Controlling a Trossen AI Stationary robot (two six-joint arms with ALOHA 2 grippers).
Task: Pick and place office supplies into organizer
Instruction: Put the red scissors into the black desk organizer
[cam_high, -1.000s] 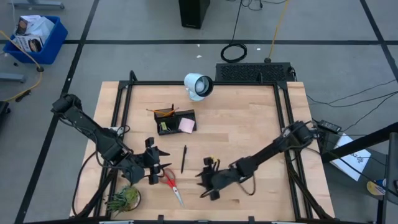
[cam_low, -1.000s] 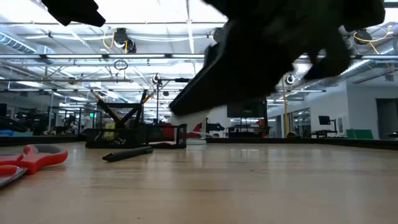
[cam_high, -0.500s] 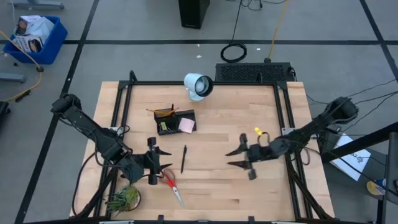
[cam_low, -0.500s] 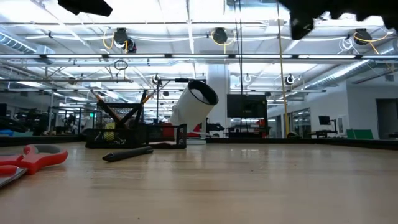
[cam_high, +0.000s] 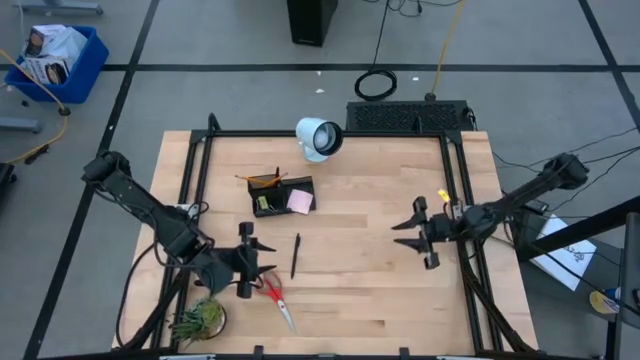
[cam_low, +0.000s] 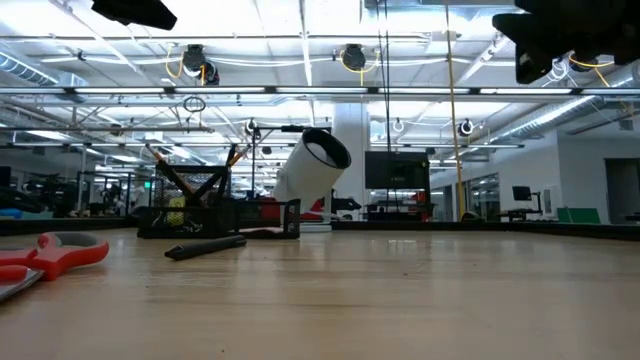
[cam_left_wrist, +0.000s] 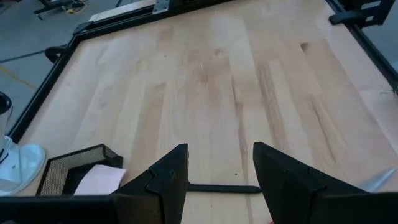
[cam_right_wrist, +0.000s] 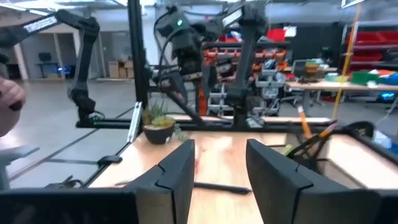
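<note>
The black organizer (cam_high: 283, 195) sits left of the table's middle. It holds orange pencils (cam_high: 262, 180), a pink sticky pad (cam_high: 299, 201) and yellow-marked clips (cam_high: 262, 203). A black pen (cam_high: 296, 255) lies flat on the table in front of it. Red-handled scissors (cam_high: 276, 296) lie near the near edge. My left gripper (cam_high: 268, 259) is open above the table between the scissors and the pen; the pen (cam_left_wrist: 224, 188) shows just beyond its fingertips. My right gripper (cam_high: 400, 235) is open, raised near the right edge and facing the pen (cam_right_wrist: 221, 185).
A white cylindrical lamp (cam_high: 319, 138) stands on its base at the far edge. A green plant (cam_high: 200, 320) stands at the near left corner. A black frame rail (cam_high: 455, 200) runs along the table's sides. Bare wood (cam_high: 370, 290) stretches between the two grippers.
My right gripper has risen from low over the near middle of the table, beside the pen, and swung toward the right and far edges. It has gone from filling the low view to that view's upper corner. The supplies have stayed put.
</note>
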